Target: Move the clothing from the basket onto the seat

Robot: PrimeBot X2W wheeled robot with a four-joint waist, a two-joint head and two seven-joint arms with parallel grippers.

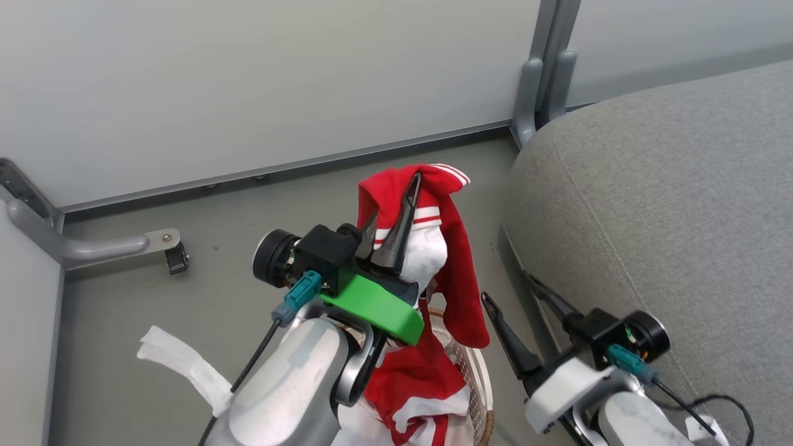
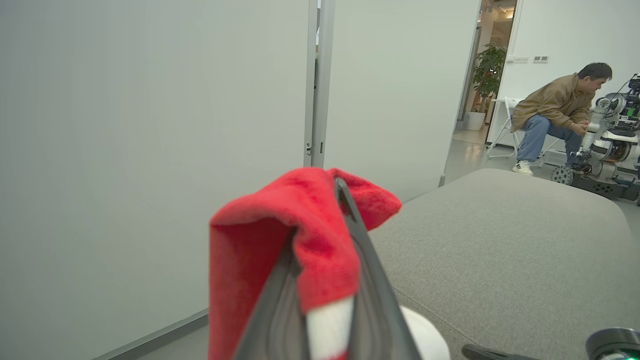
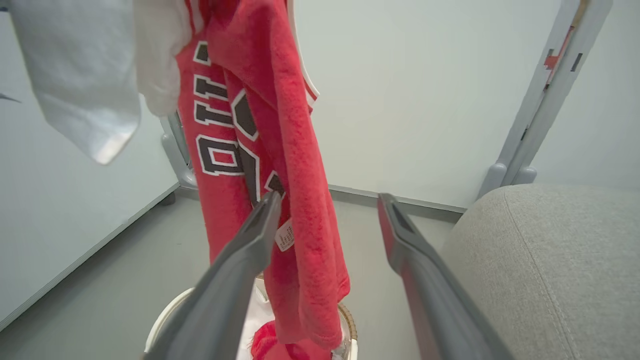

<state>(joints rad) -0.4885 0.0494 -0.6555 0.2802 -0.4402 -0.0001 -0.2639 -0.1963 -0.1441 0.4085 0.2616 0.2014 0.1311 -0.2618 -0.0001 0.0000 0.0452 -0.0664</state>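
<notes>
At the bottom of the head view, closest to you, the basket [image 1: 482, 387] sits on the floor [image 1: 235, 291] with red-and-white cloth heaped in it. The clothing [image 1: 461, 279] rises out of it in one long drape to the left gripper [image 1: 395, 199], whose fingers are pinched on a bunched red fold at the top. The drape's lower end reaches down to the basket's mouth, so judge it not yet clear of the rim. The right gripper [image 1: 507, 288] hangs just beside the drape, fingers spread wide with nothing between them. Expect this fabric to be light, limp and fleecy. It will hold no shape and will swing as you move, and a pinch on a single fold may let it creep out, so take a thick gathered bunch rather than an edge. A white piece [image 1: 427, 254] hangs with the red near the grip, and you cannot tell whether it is a garment panel or liner. Beyond the right gripper lies the seat [image 1: 669, 204], broad and just beside the basket; plan to lift high enough that the tail passes its rounded edge. Farther off stand the pale partitions [image 1: 248, 80], and past them a person [image 2: 555, 112] sits by another robot [image 2: 615, 130].
</notes>
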